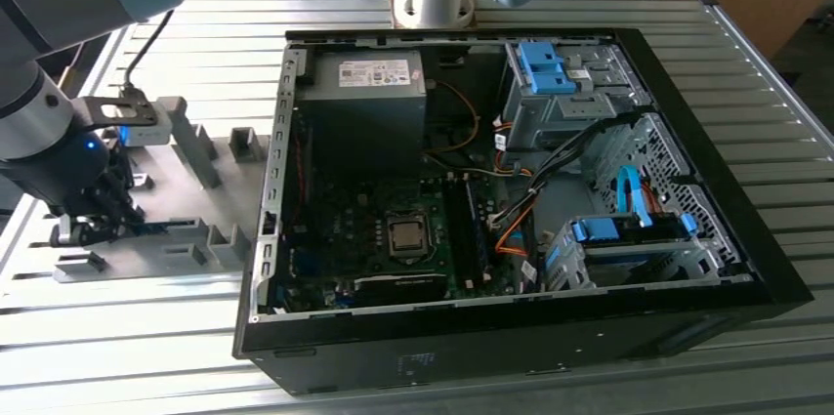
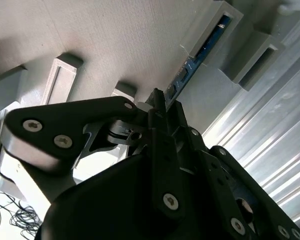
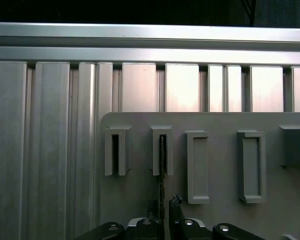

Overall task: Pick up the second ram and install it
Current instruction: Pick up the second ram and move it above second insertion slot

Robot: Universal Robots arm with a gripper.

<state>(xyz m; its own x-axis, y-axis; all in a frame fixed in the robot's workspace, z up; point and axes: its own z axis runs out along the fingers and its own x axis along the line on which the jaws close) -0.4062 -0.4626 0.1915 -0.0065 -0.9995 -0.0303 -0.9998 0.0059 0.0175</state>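
The second ram (image 2: 197, 57) is a thin blue board lying in a slotted grey holder block (image 2: 212, 25) on the grey fixture plate (image 1: 183, 195), at the exterior view's left. It shows edge-on (image 3: 162, 167) in the first wrist view, its far end in a holder slot (image 3: 162, 132). My gripper (image 1: 98, 229) hangs low over the plate. The black fingers (image 3: 176, 202) sit tight on either side of the stick's near end, and my gripper (image 2: 160, 102) looks shut on it. In the exterior view a short blue strip of the ram (image 1: 163, 228) pokes out beside the fingers.
An open black PC case (image 1: 521, 312) lies on the slatted aluminium table (image 1: 131, 347), at the exterior view's right of the plate, with its motherboard (image 1: 391, 239) exposed. More grey holder blocks (image 3: 197, 167) (image 3: 252, 167) stand on the plate. Upright grey pieces (image 1: 195, 146) rise behind the gripper.
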